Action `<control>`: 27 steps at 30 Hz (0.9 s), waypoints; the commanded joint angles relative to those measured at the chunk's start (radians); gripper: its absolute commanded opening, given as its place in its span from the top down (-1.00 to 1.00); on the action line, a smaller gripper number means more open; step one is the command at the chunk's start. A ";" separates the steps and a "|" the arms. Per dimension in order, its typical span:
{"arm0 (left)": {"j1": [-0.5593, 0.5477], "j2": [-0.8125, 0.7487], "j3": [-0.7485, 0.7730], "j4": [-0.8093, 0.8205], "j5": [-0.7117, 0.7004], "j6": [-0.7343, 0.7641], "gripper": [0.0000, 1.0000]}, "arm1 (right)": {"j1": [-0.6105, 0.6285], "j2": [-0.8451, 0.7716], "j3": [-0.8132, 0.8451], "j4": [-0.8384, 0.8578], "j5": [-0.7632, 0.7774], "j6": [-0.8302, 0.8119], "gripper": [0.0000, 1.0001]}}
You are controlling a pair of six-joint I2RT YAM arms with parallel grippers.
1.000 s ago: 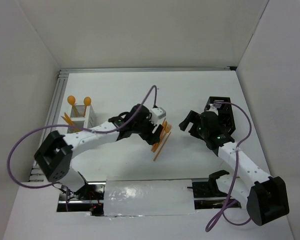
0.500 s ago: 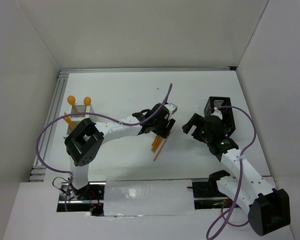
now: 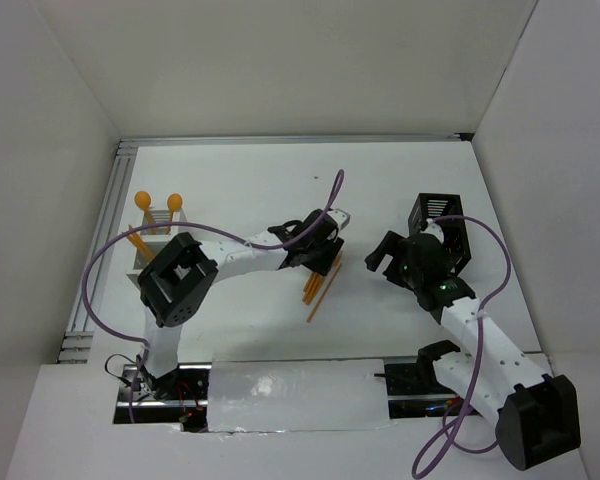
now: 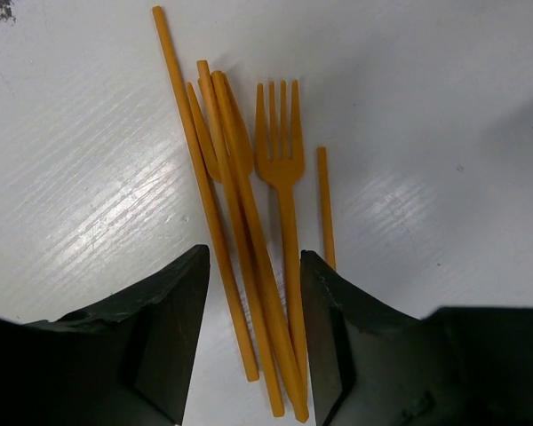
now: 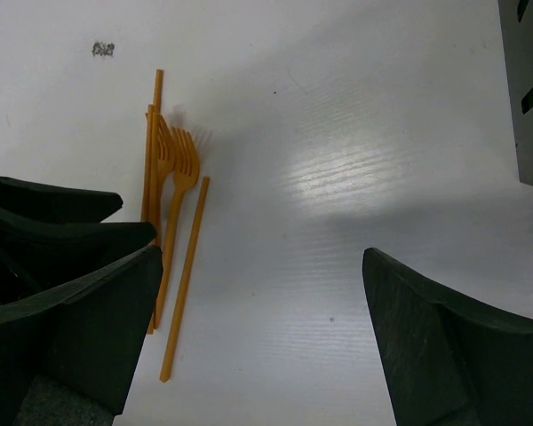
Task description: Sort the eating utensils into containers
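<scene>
Several orange eating utensils lie bunched on the white table: two forks and plain thin sticks. My left gripper is open and straddles their handle ends, its fingers close on either side; one thin piece lies outside the right finger. From above, the pile lies under the left gripper. The right gripper hangs wide open over bare table to the right of the pile. The white container holds two spoons. The black container stands behind the right gripper.
White walls enclose the table on three sides. A metal rail runs along the left edge beside the white container. A purple cable loops off the left arm. The black container's corner shows at the right wrist view's upper right.
The left arm has swung its elbow in and lowered onto the pile, and its jaws have narrowed around the handles. The right gripper has shifted slightly and stays wide open.
</scene>
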 commanded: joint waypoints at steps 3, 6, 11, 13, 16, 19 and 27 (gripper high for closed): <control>0.008 0.057 0.017 0.026 -0.001 -0.008 -0.10 | -0.008 0.025 0.019 0.005 0.017 -0.009 -1.00; 0.007 0.071 0.014 0.024 -0.008 -0.006 -0.06 | -0.008 0.010 0.019 -0.004 0.017 -0.006 -1.00; 0.008 0.071 0.007 0.024 -0.011 -0.003 0.16 | -0.009 -0.025 0.008 -0.014 0.027 0.002 -1.00; 0.010 0.063 0.005 0.026 -0.015 -0.006 0.46 | -0.009 -0.031 0.008 -0.014 0.027 0.005 -1.00; 0.007 0.052 0.003 0.016 -0.022 -0.012 0.76 | -0.011 -0.030 0.008 -0.014 0.027 0.005 -1.00; 0.008 0.020 0.007 0.000 -0.050 -0.012 0.88 | -0.009 -0.024 0.008 -0.014 0.027 0.006 -1.00; 0.060 -0.208 -0.072 0.038 0.047 -0.006 0.87 | -0.011 -0.025 0.008 -0.005 0.027 0.014 -1.00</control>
